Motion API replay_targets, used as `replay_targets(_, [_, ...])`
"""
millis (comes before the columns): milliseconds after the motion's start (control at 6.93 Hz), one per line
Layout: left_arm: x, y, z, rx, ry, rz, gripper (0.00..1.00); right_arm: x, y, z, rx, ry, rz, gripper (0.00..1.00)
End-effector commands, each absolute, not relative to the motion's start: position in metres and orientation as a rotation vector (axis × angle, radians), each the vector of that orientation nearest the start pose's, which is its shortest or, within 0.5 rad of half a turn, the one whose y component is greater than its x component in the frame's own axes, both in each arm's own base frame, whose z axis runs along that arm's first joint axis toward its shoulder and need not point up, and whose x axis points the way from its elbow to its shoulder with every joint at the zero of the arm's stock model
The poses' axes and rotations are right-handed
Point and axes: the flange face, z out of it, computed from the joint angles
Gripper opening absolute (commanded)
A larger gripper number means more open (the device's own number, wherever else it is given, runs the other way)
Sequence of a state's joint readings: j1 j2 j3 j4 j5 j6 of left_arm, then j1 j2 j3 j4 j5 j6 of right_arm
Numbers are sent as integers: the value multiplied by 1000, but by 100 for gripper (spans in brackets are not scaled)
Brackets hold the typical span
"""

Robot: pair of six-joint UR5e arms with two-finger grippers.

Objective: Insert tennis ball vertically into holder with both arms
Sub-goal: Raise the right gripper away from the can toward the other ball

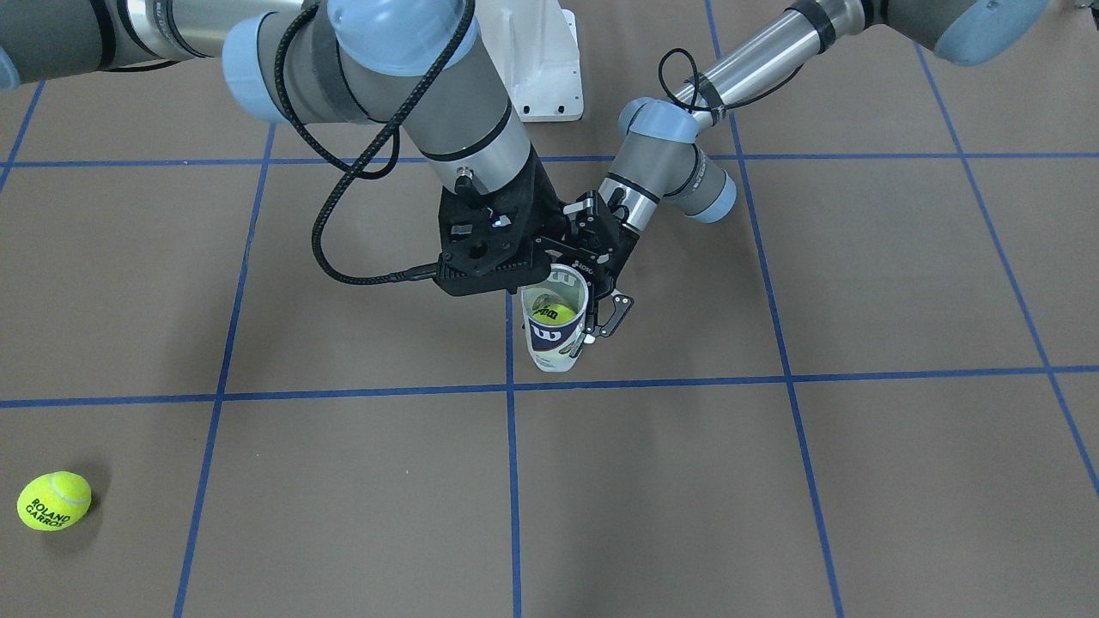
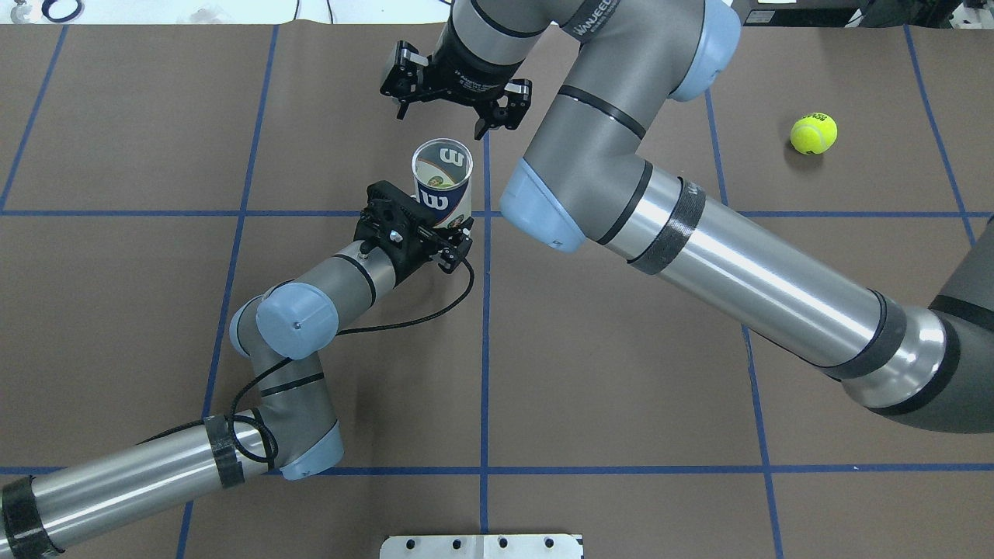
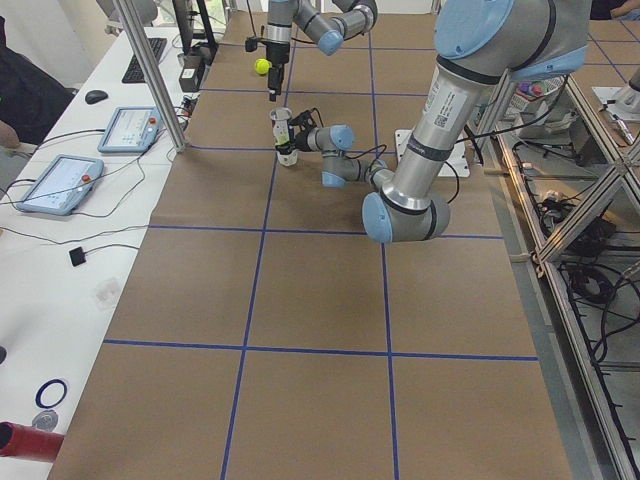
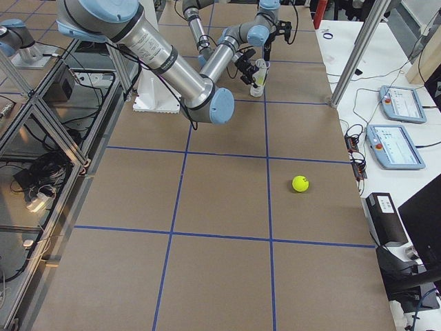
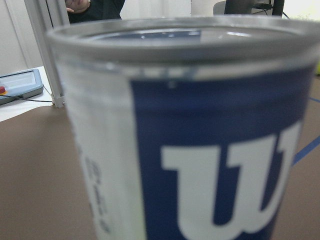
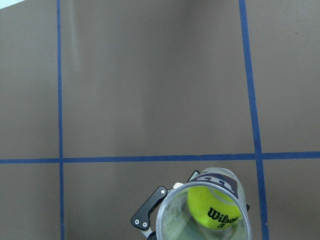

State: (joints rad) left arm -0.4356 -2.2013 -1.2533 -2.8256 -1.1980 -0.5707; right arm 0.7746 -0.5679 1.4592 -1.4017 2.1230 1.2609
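Note:
The holder (image 2: 443,182), a clear can with a navy label and white "W", stands upright near the table's middle. My left gripper (image 2: 444,230) is shut on its lower part; one of its fingers (image 1: 611,314) shows beside the can (image 1: 556,339). A yellow tennis ball (image 1: 554,313) lies inside the can, and it also shows in the right wrist view (image 6: 215,210). My right gripper (image 2: 453,95) is open and empty, above and just beyond the can's mouth. The can fills the left wrist view (image 5: 210,150).
A second tennis ball (image 2: 813,133) lies on the brown table toward my right, apart from both arms (image 1: 53,500). The white pedestal base (image 1: 545,64) stands at the robot's side. Tablets and cables lie on the white bench (image 4: 396,145) beyond the table's far edge.

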Motion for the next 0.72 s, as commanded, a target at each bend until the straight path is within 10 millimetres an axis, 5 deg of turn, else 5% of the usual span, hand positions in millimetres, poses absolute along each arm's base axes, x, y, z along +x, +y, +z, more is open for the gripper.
replay_targets(0, [578, -456, 287, 1234, 969, 152, 88, -439, -590, 64, 156, -1105, 107, 99])
replay_targets(577, [578, -456, 284, 1236, 972, 151, 96, -380, -639, 128, 263, -999, 89, 99])
